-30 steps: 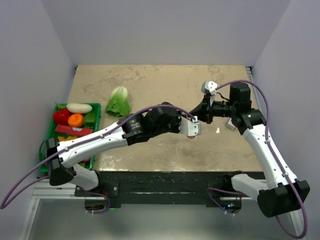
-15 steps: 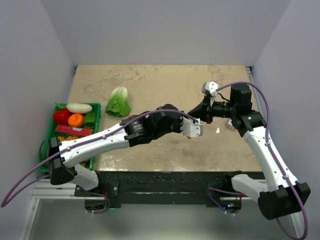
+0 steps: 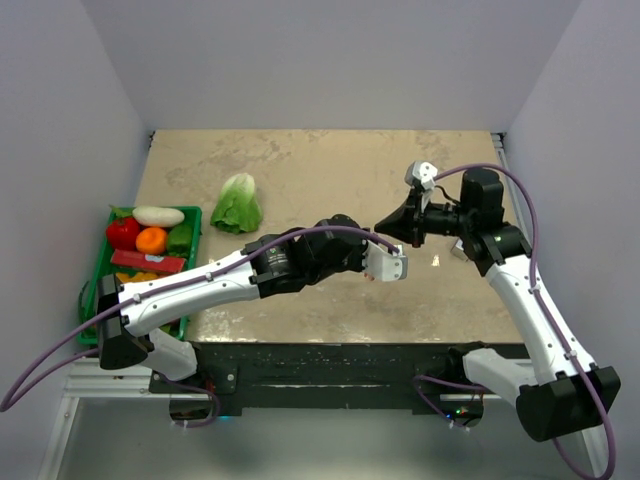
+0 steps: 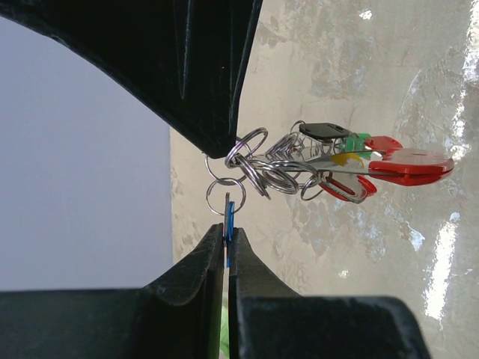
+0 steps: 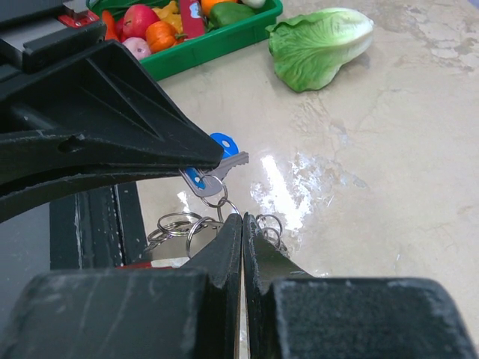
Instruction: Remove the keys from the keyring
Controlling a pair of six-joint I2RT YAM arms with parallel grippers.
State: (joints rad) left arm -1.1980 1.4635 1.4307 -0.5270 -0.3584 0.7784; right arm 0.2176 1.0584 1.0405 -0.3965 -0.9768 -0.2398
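Glossy marbled table [image 5: 389, 149], looped silvery keyring [image 4: 263, 172]

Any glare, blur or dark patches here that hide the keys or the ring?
Left wrist: light glares in streaks off the table and off the red fob; the keyring is sharp, the fingers near-black. Right wrist: one glare patch on the table past the keys, which read clearly. Top external: even light, keys too small to resolve.

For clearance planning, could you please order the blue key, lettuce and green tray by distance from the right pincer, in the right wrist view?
1. Blue key, just beyond the right pincer.
2. Lettuce, farther, upper right.
3. Green tray, farthest, upper left.
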